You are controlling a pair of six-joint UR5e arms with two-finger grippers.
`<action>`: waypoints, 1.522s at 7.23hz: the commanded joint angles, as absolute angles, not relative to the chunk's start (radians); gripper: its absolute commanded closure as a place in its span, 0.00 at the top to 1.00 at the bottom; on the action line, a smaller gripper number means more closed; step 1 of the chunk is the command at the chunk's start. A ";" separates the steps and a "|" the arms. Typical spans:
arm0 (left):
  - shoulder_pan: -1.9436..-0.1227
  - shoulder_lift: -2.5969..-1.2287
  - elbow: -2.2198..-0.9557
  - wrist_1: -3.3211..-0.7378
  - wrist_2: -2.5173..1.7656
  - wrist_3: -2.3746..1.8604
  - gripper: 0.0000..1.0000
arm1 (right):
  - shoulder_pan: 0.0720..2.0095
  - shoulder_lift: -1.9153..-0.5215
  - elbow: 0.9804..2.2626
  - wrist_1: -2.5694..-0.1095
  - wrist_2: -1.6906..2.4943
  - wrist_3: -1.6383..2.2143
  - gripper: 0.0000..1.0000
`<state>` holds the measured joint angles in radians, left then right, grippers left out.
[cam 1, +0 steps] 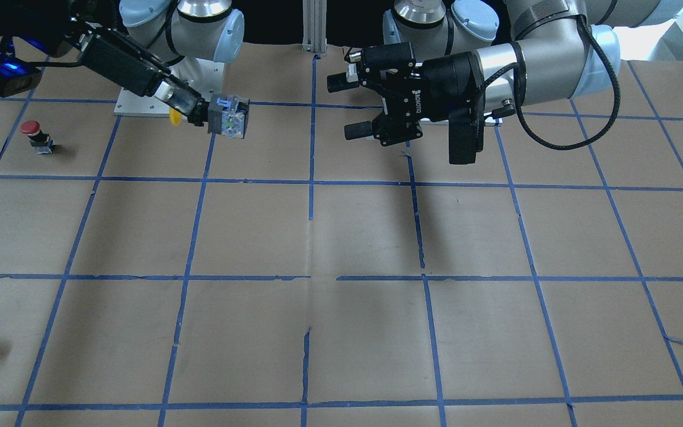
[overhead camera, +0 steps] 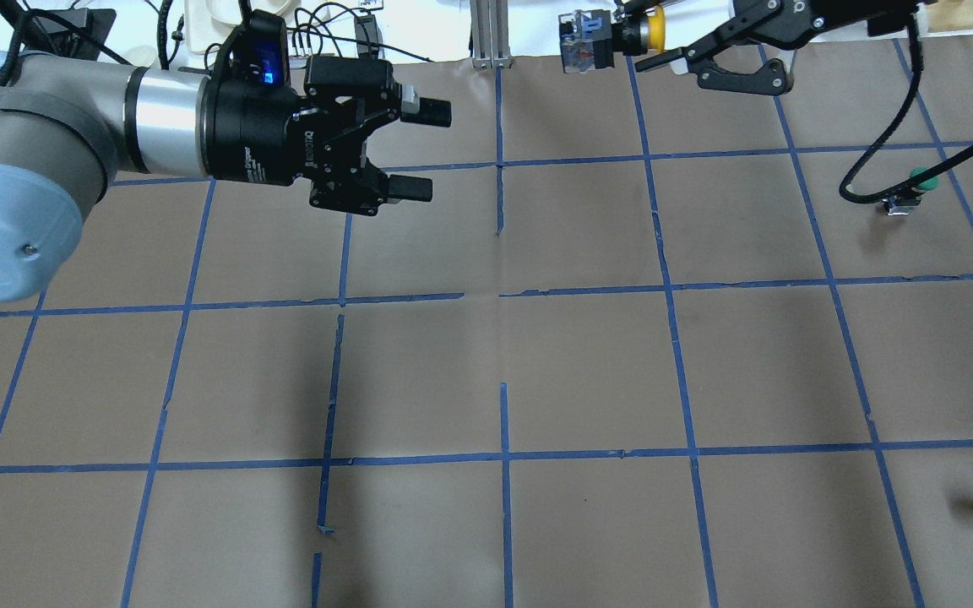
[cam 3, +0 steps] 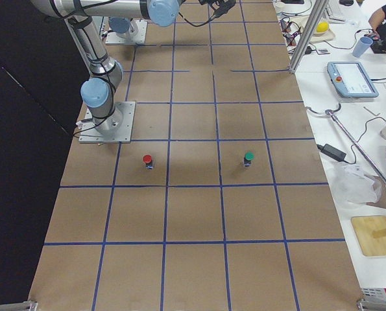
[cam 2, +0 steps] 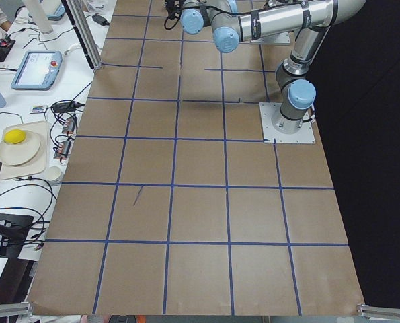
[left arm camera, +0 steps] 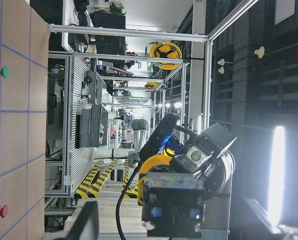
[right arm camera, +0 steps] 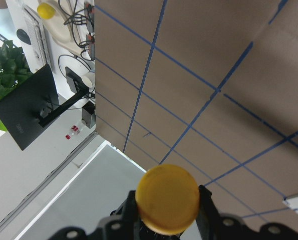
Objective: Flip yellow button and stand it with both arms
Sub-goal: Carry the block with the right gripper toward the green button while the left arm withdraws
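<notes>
Clearly the task is sitting at about its midpoint: the black two-finger right claw [cam 1: 190,110] is gripping the small yellow button [cam 1: 226,117], a plastic push-switch with a round mushroom cap on a black-grey boxy body, near its cap end. It is holding the switch in the air above the brown paper surface [cam 1: 365,237] gridded with blue tape. The yellow button is lying sideways in that grip, its boxy body pointing toward the black two-finger left claw [cam 1: 347,105], which is hanging roughly level with it, jaws spread wide and holding nothing, with a clear gap between the two. So the pick-up and the hand-over look done, while the turning upright and the setting down on the surface are both waiting, as I judge it. A red-capped button [cam 1: 32,129] and a green-capped button [overhead camera: 919,179] are standing on the surface, apart from both claws. In the overhead view the right claw is running off the top edge, and its fingers' exact contact is proving hard to make out. Both side views are showing almost nothing of the claws.
</notes>
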<state>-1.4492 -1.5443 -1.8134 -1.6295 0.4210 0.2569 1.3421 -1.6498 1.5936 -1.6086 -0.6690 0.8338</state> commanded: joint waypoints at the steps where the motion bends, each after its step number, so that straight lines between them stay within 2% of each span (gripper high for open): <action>1: -1.399 -1.546 -1.795 -1.564 0.762 0.182 1.00 | 1.325 -1.597 1.597 -1.600 -0.916 0.642 0.02; 3: -1.397 -1.566 -1.709 -1.526 1.207 0.104 1.00 | 1.325 -1.572 1.618 -1.608 -1.157 0.618 0.02; 6: -1.439 -1.655 -1.580 -1.529 1.485 0.104 1.00 | 1.319 -1.559 1.698 -1.647 -1.505 0.629 0.02; 8: -1.482 -1.591 -1.557 -1.561 1.555 0.085 1.00 | 1.286 -1.543 1.768 -1.762 -1.630 0.632 0.02; 11: -1.516 -1.577 -1.548 -1.578 1.583 0.075 1.00 | 1.252 -1.536 1.911 -1.984 -1.815 0.692 0.02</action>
<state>-1.5082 -1.5779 -1.5541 -1.5739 1.5745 0.0783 1.2576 -1.5398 1.8429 -1.8788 -1.7302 0.6600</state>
